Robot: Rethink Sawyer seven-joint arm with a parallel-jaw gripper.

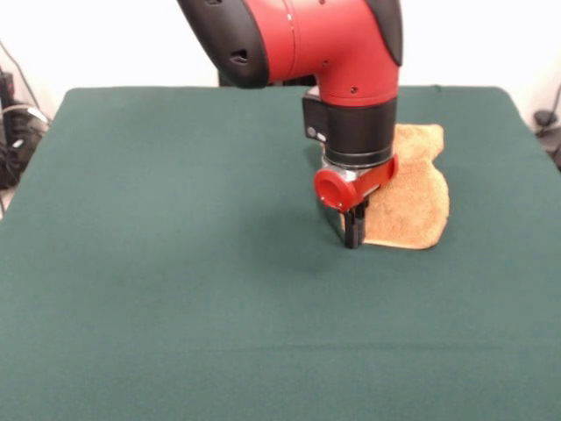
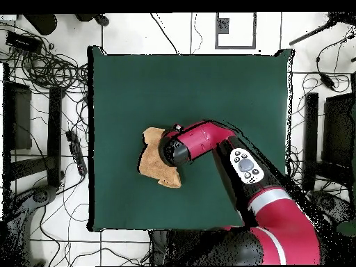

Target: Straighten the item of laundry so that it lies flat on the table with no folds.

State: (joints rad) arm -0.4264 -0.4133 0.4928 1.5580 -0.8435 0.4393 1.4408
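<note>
Here, the towel [image 1: 412, 195] is seen lying crumpled on the table [image 1: 175, 263], on the right half in the front view and left of centre in the overhead view [image 2: 156, 164]. Its outline is irregular, with folds and a narrowed upper part, so it is not flat. The gripper [image 1: 353, 230] is lowered at the towel's left edge in the front view, its dark fingers [image 1: 352, 226] reaching down to the cloth's near-left corner. The fingers are closed, but whether they are clamped on the cloth cannot be told, as they are seen edge-on. From overhead, the gripper is hidden beneath the arm [image 2: 208, 142], which covers the towel's right side.
</note>
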